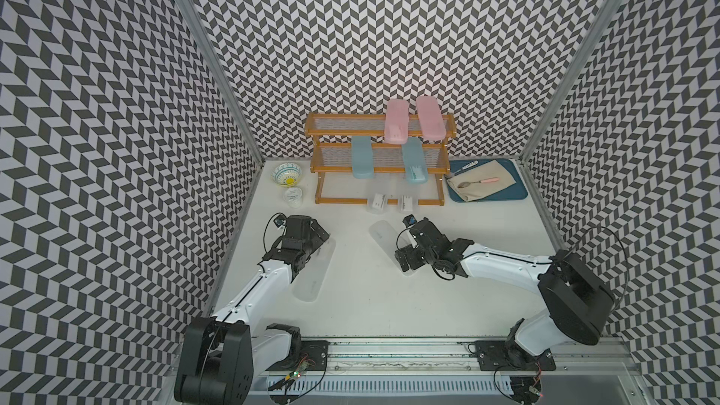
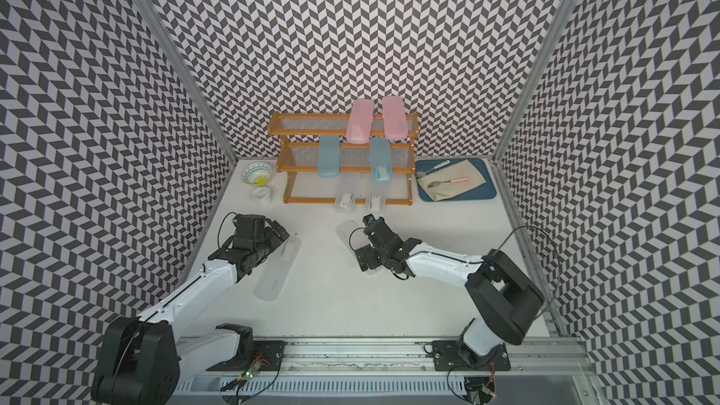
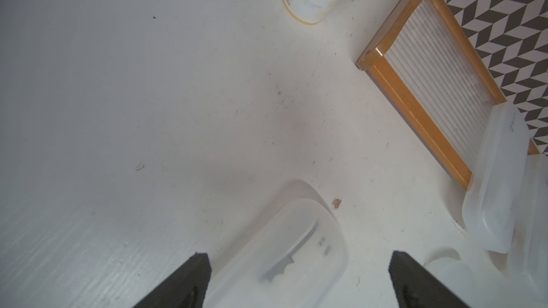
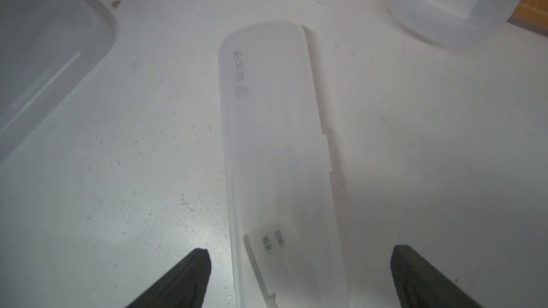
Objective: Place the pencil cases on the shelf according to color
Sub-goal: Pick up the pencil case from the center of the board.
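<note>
- The left gripper (image 3: pixel 299 254) is released. Its jaws stand wide on both sides of the left clear case (image 1: pixel 315 274), which lies flat on the table (image 1: pixel 350 317). No contact is visible.
- The right gripper (image 4: pixel 299 248) is also released. The right clear case (image 4: pixel 281 143) lies flat between its jaws, with a gap on each side.
- On the shelf (image 1: pixel 343 133), two pink cases (image 1: pixel 396 120) rest on the top tier and two teal cases (image 1: pixel 362 157) on the middle tier. Two clear cases (image 1: pixel 378 202) lie on the bottom tier and stick out over the front rail.
- Risk: each gripper stands near one end of its case. I think the long free end can droop or swing when it is lifted, and the frosted plastic can slip.
- Risk: the bottom tier sits low under the middle one. A case that comes in tilted may hit the overhanging teal cases or push the clear ones off the rail.
- Risk: both arms probably go to the same tier, so they can meet each other.
- Hard to see: in both top views the right arm covers part of the right clear case, and mostly its far half shows. The clear cases on the shelf almost vanish against the white, and mostly their labels show.
- The wrist views cut off the fingers, and I cannot tell if the tips touch the table.
</note>
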